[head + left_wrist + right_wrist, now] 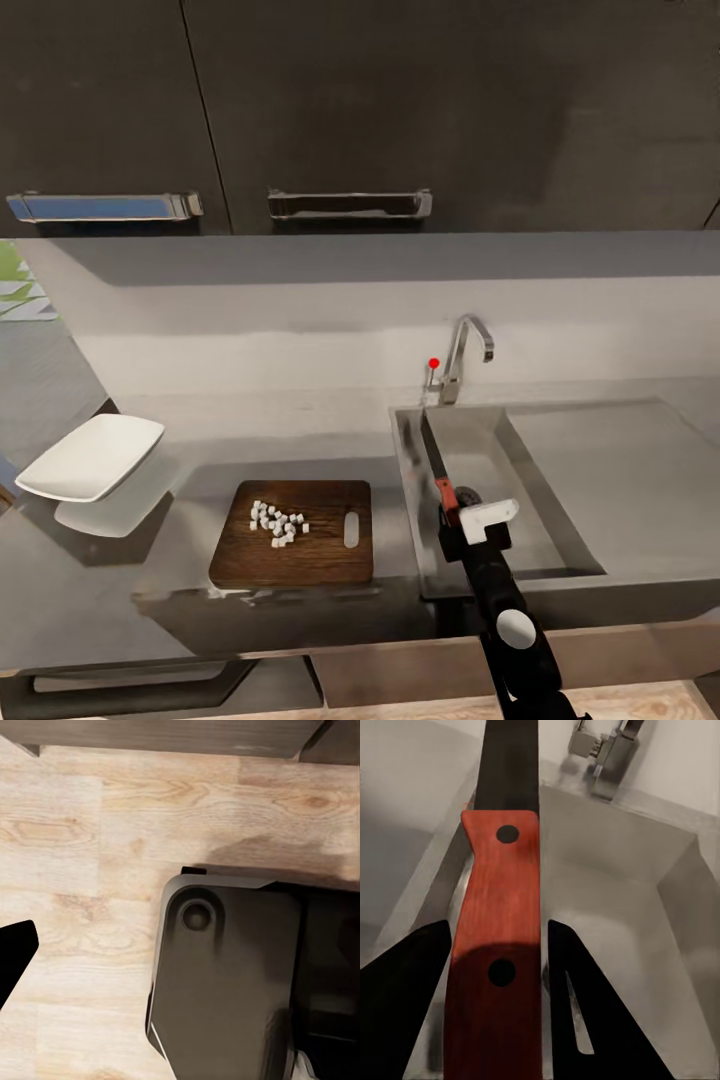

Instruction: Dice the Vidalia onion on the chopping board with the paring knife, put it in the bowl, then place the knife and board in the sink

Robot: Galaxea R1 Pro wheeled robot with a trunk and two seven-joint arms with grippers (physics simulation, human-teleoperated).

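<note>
- The grey countertop (pixel 90 590) runs below dark wall cabinets (pixel 400 100), with the sink (pixel 560 470) set into its right part and a chrome tap (pixel 465 355) standing at the basin's back rim.
- The robot's right arm (pixel 515 640) reaches up from the lower edge of the head view to the sink's front left corner.
- The chopping board (pixel 320 560) lies flat on the countertop just left of the sink, handle slot toward the basin.
- The white bowl (pixel 90 457) sits tilted, well left of the board (a pale reflection shows beneath it).
- The right gripper (pixel 499 960) is clamped on the paring knife (pixel 499 907), its dark fingers (pixel 405 975) pressed to either side of the reddish handle; the blade points along the sink's left wall toward the tap.
- The diced onion (pixel 278 523), small white cubes, is clustered on the board's middle.
- In the left wrist view, wooden floor (pixel 82 832) and the robot's dark base (pixel 225 975) appear; whether the left claw is apart or together cannot be told.
</note>
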